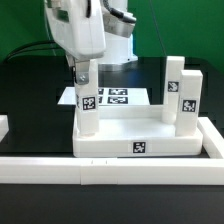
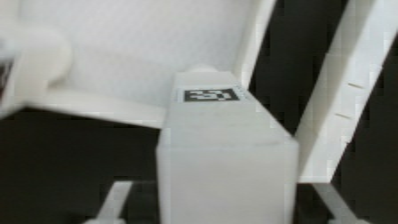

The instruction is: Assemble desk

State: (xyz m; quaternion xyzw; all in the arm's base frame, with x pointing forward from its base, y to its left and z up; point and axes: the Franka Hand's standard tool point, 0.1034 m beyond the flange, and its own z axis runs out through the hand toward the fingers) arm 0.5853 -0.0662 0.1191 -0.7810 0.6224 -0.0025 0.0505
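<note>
desk (image 1: 135,135), gripper (image 1: 84,68) holding leg (image 2: 222,150)

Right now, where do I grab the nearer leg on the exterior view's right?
Take the leg near its top, from straight above: it stands upright in the tabletop corner, top end free, with flat opposite faces for the jaws.

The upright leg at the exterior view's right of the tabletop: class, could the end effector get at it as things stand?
Probably not at once: the end effector is shut on another leg. The right-hand leg itself stands unobstructed from above.
</note>
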